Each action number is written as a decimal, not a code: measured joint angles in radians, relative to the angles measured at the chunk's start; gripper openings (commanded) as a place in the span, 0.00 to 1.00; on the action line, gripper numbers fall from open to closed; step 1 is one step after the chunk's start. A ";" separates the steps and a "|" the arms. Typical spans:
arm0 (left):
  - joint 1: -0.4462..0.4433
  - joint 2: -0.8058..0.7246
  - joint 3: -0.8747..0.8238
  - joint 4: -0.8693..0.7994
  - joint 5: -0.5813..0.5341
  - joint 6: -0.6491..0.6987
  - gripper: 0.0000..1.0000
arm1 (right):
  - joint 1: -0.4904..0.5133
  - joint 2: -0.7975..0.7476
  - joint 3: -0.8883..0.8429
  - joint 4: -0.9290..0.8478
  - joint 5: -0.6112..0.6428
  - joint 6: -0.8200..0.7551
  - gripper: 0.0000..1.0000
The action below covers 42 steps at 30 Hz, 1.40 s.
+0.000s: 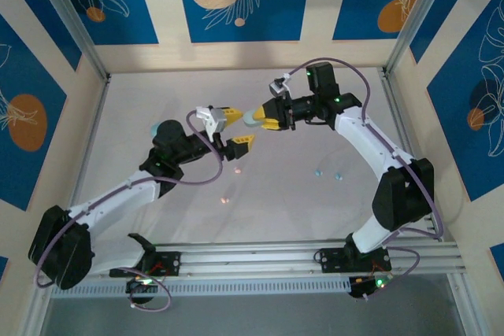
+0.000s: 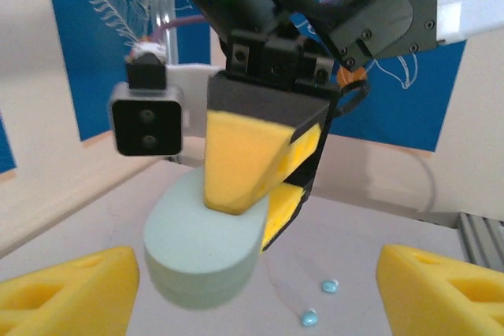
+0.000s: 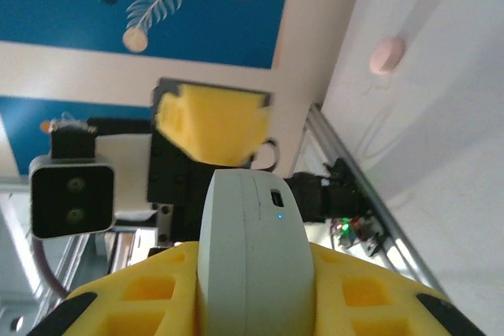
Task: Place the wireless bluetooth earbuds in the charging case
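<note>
One white table (image 1: 299, 194), blue-leaf walls (image 1: 118, 5): R hand (image 1: 264, 116) tight on mint case (image 1: 250, 119), L hand (image 1: 235, 130) wide, empty.

We've got the mint charging case (image 1: 250, 118) shut, up in the air; two blue earbuds (image 1: 318, 171) lie right of it, two pink earbuds (image 1: 235, 169) on its near side.

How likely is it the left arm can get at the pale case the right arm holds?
Probably yes: the left gripper is open and faces the charging case, whose free end sticks out past the right gripper with nothing between them.
</note>
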 measured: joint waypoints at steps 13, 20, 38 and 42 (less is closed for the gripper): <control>-0.002 -0.181 0.031 -0.369 -0.344 -0.006 0.83 | -0.158 0.335 -0.018 0.089 0.251 0.002 0.24; 0.002 -0.205 0.058 -0.543 -0.427 -0.039 0.83 | -0.153 0.557 0.088 0.077 0.308 -0.008 0.24; 0.025 -0.203 0.109 -0.779 -0.571 -0.074 0.84 | -0.102 0.761 0.366 -0.079 0.410 -0.095 0.29; 0.037 -0.195 0.116 -0.808 -0.584 -0.095 0.84 | -0.101 0.761 0.383 -0.119 0.433 -0.123 0.33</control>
